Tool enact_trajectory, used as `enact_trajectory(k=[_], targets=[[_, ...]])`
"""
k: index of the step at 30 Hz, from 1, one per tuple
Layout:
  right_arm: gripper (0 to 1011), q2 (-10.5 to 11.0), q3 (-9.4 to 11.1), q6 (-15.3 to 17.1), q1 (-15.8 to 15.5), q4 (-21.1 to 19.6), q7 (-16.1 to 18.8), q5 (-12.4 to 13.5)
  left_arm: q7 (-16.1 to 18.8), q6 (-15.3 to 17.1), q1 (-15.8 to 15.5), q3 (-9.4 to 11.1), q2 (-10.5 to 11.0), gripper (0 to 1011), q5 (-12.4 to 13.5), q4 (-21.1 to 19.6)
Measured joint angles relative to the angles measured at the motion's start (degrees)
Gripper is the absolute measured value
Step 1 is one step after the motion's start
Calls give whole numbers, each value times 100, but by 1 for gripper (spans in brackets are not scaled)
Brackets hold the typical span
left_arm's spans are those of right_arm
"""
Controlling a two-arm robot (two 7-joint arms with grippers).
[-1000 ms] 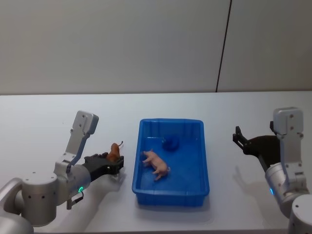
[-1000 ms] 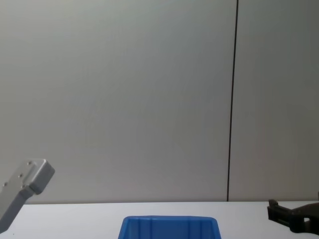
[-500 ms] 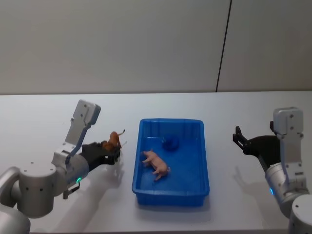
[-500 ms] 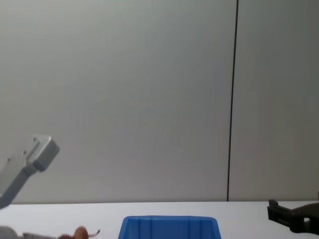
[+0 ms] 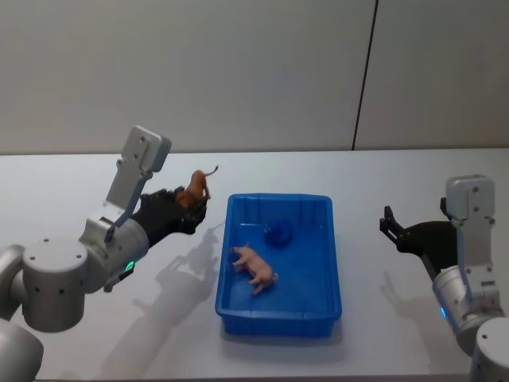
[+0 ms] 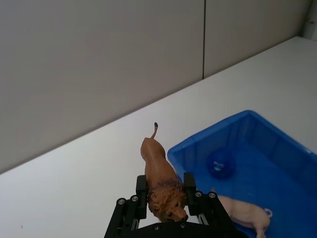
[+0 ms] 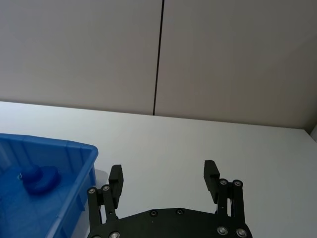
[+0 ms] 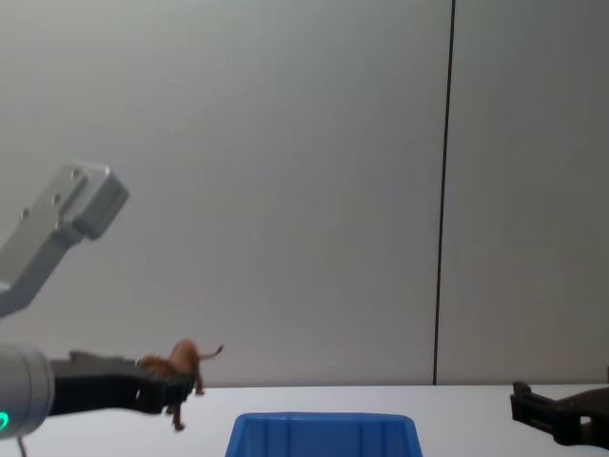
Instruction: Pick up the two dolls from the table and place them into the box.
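Note:
My left gripper (image 5: 193,200) (image 6: 166,196) (image 8: 171,386) is shut on a brown lion doll (image 5: 192,190) (image 6: 158,173) (image 8: 181,364), holding it in the air above the white table (image 5: 71,199), just left of the blue box (image 5: 224,263) (image 6: 237,130) (image 8: 324,433). A pink pig doll (image 5: 254,267) (image 6: 242,210) lies on its side inside the box. My right gripper (image 5: 390,226) (image 7: 164,178) (image 8: 521,405) hangs open with nothing between its fingers, over the table to the right of the box.
A small round blue object (image 5: 277,233) (image 6: 218,164) (image 7: 37,178) sits in the far part of the box. A grey wall with a dark vertical seam (image 5: 364,76) rises behind the table.
My left gripper has lifted the lion doll off the table and carried it up and farther back, toward the box's far left corner. The right arm has not moved.

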Motion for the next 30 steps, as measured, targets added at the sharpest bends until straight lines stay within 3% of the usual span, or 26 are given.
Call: enact_trajectory(k=[17, 30], targets=[[1001, 0, 0, 0, 0, 0, 0, 0, -1226, -558, -262, -18, -32, 453, 30, -143], [1001, 0, 0, 0, 0, 0, 0, 0, -2369, -859, -535, 42, -147, 812, -100, 87]])
